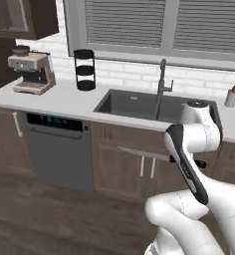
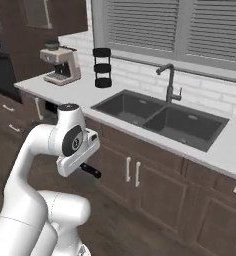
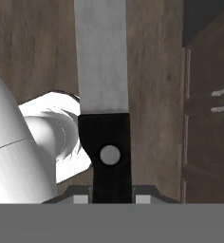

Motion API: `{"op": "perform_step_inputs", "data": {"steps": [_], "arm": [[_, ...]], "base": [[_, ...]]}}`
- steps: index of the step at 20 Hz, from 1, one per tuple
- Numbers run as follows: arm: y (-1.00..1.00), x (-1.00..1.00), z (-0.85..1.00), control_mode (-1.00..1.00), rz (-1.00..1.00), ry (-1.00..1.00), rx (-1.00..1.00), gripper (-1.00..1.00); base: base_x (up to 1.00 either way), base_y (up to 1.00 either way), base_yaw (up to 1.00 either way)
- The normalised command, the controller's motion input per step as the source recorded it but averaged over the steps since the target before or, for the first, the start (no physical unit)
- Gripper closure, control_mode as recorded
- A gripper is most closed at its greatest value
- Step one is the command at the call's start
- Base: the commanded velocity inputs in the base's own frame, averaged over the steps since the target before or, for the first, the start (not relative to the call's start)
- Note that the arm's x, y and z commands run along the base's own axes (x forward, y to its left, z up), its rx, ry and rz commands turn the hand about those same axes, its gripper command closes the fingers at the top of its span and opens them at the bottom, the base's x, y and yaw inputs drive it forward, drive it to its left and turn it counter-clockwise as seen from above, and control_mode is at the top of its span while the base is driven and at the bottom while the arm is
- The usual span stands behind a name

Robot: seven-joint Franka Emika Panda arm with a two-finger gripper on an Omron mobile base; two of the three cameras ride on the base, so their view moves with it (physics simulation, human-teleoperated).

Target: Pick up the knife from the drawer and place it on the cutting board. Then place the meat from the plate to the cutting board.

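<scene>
The jaws pinch the black handle of the knife [image 3: 102,95], whose grey blade runs straight up the hand view away from the gripper [image 3: 111,198], over wood floor. From the left base view the blade juts out level to the left of the arm, in front of the cabinet doors [image 1: 147,167] below the sink [image 1: 139,104]. The handle's butt pokes out in the right base view.

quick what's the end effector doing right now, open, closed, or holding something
End effector: closed on the knife, gripping its black handle, blade pointing away from the hand.
</scene>
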Motion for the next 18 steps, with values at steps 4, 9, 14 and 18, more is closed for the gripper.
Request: {"op": "perform_step_inputs", "data": {"steps": [4, 9, 14, 18], "arm": [[0.00, 0.00, 0.00, 1.00, 0.00, 0.00, 0.00, 1.00], [0.00, 0.00, 0.00, 1.00, 0.00, 0.00, 0.00, 1.00], [0.00, 0.00, 0.00, 1.00, 0.00, 0.00, 0.00, 1.00], [0.00, 0.00, 0.00, 1.00, 0.00, 0.00, 0.00, 1.00]], "base": [[0.00, 0.00, 0.74], [0.00, 0.07, 0.77], [0.00, 0.11, 0.76], [0.00, 0.04, 0.76]]}}
